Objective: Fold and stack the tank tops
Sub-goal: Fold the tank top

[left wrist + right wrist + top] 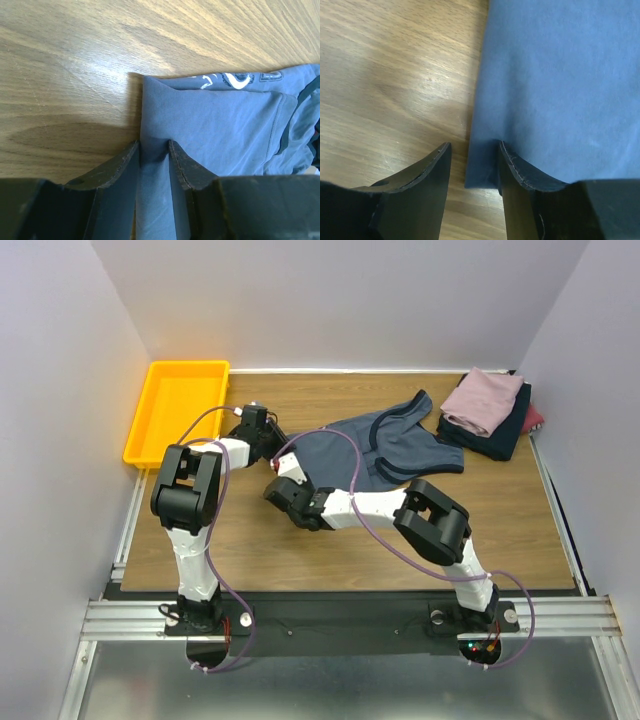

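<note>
**Both claws sit on the left side of the blue tank top, ready for a fold.**

The table (300, 560) shows bare wood near and left of the blue tank top (400, 445), which lies spread in the far middle. The stack (490, 410) of pink, navy and maroon tops sits far right, near the blue top's straps, and the yellow tray (180, 410) sits far left. The left claw (153, 146) stands part open astride the cloth's left edge, with no grip yet. The right claw (474, 146) stands half open astride the near-left corner. Wood shows beside the hem, so it has no hold yet. Both should probably close first. Then both should lift evenly and carry the edge rightward, laying it square and short of the stack.
</note>
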`<state>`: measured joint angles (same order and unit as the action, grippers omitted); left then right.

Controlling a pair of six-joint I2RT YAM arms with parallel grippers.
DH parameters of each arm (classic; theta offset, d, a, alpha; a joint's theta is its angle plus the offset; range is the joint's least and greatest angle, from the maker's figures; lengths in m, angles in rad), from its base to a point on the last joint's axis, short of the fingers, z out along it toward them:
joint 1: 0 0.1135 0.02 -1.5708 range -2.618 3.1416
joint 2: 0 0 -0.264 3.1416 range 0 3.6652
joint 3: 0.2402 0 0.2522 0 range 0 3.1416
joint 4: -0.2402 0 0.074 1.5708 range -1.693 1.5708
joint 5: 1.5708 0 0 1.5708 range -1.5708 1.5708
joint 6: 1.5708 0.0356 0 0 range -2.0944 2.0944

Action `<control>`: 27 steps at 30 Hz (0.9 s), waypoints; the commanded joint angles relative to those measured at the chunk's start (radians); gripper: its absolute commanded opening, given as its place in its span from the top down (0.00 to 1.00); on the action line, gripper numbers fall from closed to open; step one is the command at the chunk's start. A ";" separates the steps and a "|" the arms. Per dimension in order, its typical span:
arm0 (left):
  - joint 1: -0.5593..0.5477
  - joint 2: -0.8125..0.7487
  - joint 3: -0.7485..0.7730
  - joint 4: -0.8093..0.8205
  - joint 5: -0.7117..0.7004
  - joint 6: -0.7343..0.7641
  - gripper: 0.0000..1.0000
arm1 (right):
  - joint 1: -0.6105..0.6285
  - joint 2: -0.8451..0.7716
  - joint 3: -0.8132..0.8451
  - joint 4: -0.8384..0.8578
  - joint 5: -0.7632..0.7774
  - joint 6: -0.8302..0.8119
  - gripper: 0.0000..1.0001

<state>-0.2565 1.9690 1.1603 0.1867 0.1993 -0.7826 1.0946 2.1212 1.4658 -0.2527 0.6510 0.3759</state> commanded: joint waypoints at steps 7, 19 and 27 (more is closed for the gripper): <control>0.008 0.030 0.027 -0.020 -0.034 0.013 0.60 | 0.025 0.002 0.024 -0.062 -0.036 0.052 0.49; 0.010 0.028 0.018 -0.044 -0.136 -0.014 0.61 | 0.030 -0.026 0.053 -0.062 -0.160 0.075 0.95; 0.019 -0.094 -0.091 -0.044 -0.277 -0.060 0.62 | 0.030 -0.104 0.057 -0.043 -0.395 0.063 0.99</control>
<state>-0.2535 1.9568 1.1389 0.2077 0.0624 -0.8303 1.1057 2.1006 1.4933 -0.3000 0.4206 0.4240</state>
